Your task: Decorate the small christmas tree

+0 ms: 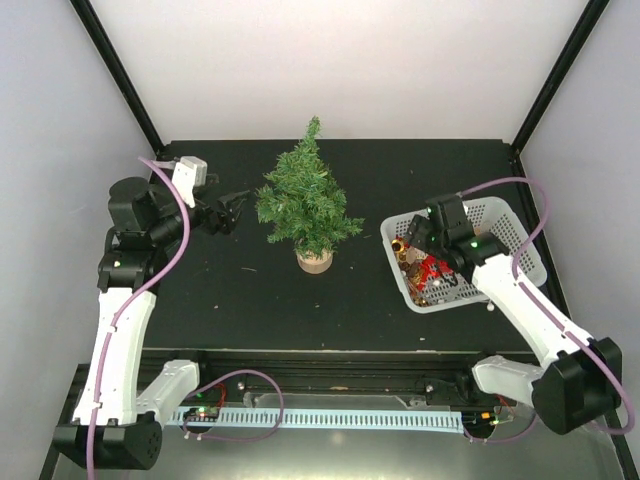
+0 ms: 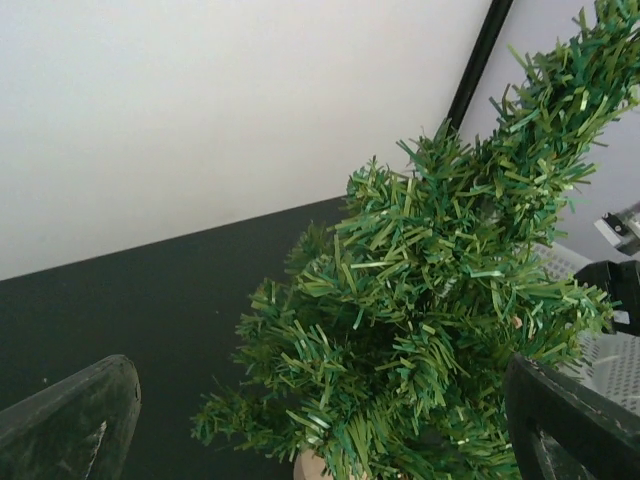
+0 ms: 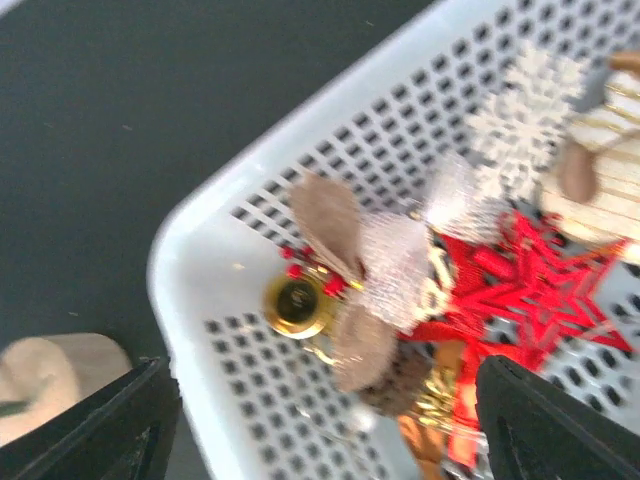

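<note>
small christmas tree (image 1: 305,205) stands mid-table (image 1: 200,290), upright on its round light-wood base: dense dark-green needles, no ornaments on it that I can see. left gripper (image 1: 235,210) sits just beside it, fingers wide apart and empty, probably there to steady it. right gripper (image 1: 412,245) is over the white basket (image 1: 500,215) at the table's right edge, fingers spread above the red star (image 3: 540,285) and gold bell (image 3: 297,303), nothing clamped. Looks like it's lining up a pick.

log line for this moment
left gripper: open, beside small christmas tree | right gripper: open, over basket of ornaments
</note>
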Robot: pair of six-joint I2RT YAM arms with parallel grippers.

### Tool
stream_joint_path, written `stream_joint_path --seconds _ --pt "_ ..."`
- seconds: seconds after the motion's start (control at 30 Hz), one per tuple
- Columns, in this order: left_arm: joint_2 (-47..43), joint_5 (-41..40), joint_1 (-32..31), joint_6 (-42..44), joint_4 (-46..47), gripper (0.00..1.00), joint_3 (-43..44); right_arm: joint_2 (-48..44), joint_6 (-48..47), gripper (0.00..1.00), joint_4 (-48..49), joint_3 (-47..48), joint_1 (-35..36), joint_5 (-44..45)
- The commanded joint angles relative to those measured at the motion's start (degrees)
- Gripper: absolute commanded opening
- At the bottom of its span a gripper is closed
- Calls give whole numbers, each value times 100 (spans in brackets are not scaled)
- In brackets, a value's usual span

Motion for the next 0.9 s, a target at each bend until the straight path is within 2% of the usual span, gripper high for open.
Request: stream_joint_path --seconds 0.0,0.27,0.37,0.5,0.67,0.87 --pt "30 373 44 -36 -82 99 155 -342 -394 79 -617 -462 -9 459" --pt "-9 541 47 89 -287 99 250 -563 -320 57 -593 -1148 128 49" --pt "-12 602 46 126 -379 99 290 -335 -262 50 -669 -1166 438 72" --pt "-28 585 47 254 -526 99 332 -137 -57 36 -813 -1103 1100 131" --pt "-29 577 41 351 -689 99 371 132 235 35 -1055 -858 1943 179" --pt "-16 594 39 337 -715 99 359 269 337 35 -735 -860 2071 -68"
